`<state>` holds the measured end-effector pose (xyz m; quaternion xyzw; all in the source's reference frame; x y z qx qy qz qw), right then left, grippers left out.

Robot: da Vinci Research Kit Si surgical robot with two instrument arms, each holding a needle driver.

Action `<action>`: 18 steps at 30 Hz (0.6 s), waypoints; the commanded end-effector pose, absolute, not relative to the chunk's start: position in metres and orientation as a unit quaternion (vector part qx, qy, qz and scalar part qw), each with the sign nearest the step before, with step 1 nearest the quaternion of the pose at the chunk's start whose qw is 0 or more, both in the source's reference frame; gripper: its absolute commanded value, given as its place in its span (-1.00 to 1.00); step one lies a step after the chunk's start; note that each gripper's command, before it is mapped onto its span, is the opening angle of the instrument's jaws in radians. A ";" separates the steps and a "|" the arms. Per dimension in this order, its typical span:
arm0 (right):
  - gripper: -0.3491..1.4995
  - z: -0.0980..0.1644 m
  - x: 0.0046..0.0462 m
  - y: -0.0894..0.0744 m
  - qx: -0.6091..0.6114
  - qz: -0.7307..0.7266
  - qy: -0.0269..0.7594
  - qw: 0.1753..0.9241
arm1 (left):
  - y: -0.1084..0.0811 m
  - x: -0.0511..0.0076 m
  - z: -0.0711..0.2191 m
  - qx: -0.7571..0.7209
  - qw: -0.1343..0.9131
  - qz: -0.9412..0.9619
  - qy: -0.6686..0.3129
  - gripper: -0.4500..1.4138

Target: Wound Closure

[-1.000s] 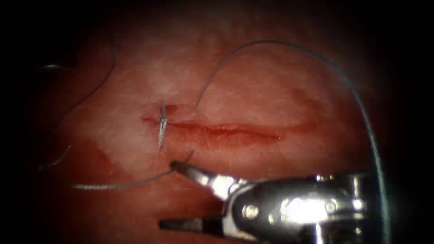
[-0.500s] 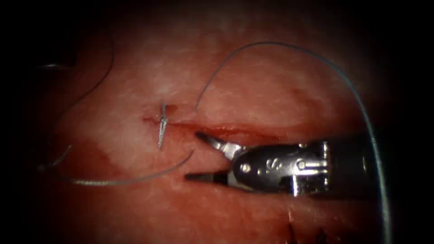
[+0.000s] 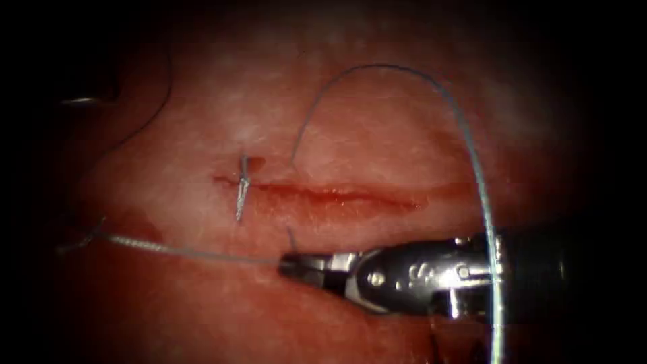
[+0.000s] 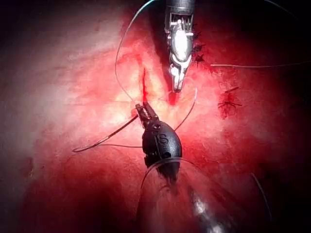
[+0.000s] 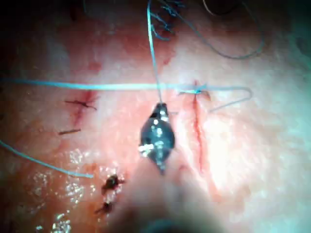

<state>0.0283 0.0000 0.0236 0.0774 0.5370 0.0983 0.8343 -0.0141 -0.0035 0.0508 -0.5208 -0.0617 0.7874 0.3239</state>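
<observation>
I cannot find the needle. My right tool (image 3: 291,264), just below the cut (image 3: 323,194), has its jaws clamped on the thread (image 3: 202,254), which runs leftward across the tissue (image 3: 377,135); the cut's long axis lies left-right.

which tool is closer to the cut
Right. The left tool is up and to the left, well away from the cut. The right tool lies below the cut, apart from it, jaws shut on the thread.
</observation>
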 end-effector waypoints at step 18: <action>0.73 0.014 0.0313 -0.001 0.017 0.064 0.555 0.829 | -0.005 -0.0149 0.051 -0.522 0.324 0.787 -0.064 -1.00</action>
